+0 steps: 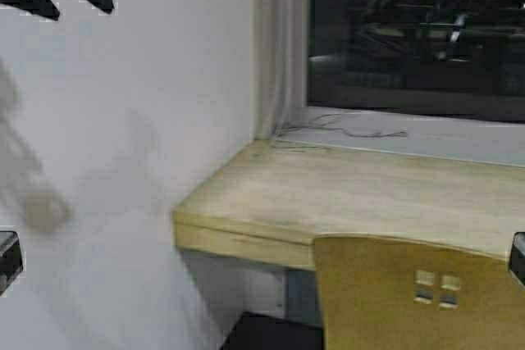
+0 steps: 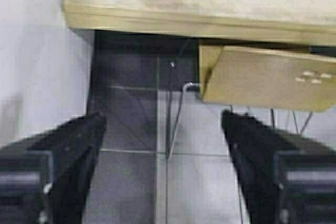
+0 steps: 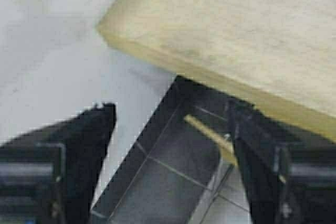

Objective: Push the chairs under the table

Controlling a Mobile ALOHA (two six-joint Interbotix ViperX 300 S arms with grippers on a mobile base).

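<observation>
— Firstly, the claws: what state?
— Left claw [image 2: 164,169] stands wide, holding nothing, over the dark tiled floor [image 2: 131,129]. Right claw [image 3: 170,169] likewise spread wide and bare, hovering near the table's left corner. In the high view the claws show at the top left and top right, and slivers of each arm at the near left and right edges.

— And the chair?
— One tan plywood chair [image 1: 418,301] at the near right, its backrest with four small square cutouts facing the robot. The backrest's top sits just in front of the table's thick front edge; chrome legs [image 2: 176,124] show below. How far the seat is under the table cannot be told.

— The table?
— Table [image 1: 328,194], pale wood, its left end near a white wall [image 1: 123,120]. Farther back, a curtain [image 1: 283,47], a grey sill with a thin cable [image 1: 361,130], and a dark window [image 1: 418,30].
</observation>
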